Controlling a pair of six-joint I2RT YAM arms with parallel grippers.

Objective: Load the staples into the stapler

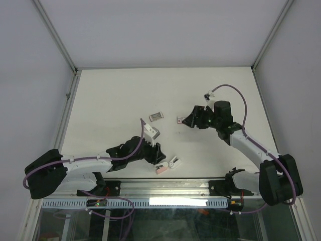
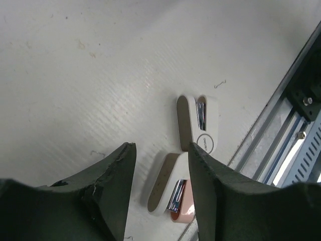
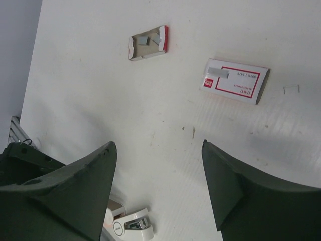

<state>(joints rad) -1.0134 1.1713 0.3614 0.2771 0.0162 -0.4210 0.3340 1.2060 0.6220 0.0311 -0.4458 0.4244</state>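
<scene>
Just ahead of left pincer point(image 2: 161, 149), stapler point(image 2: 196, 123).

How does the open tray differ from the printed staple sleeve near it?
The open tray faces up, showing a brownish inside with grey staple strips; the printed sleeve shows a closed white face with a red frame and lettering. The sleeve lies nearer the right gripper; the tray lies further left. Both lie flat on the table, unheld.
</scene>
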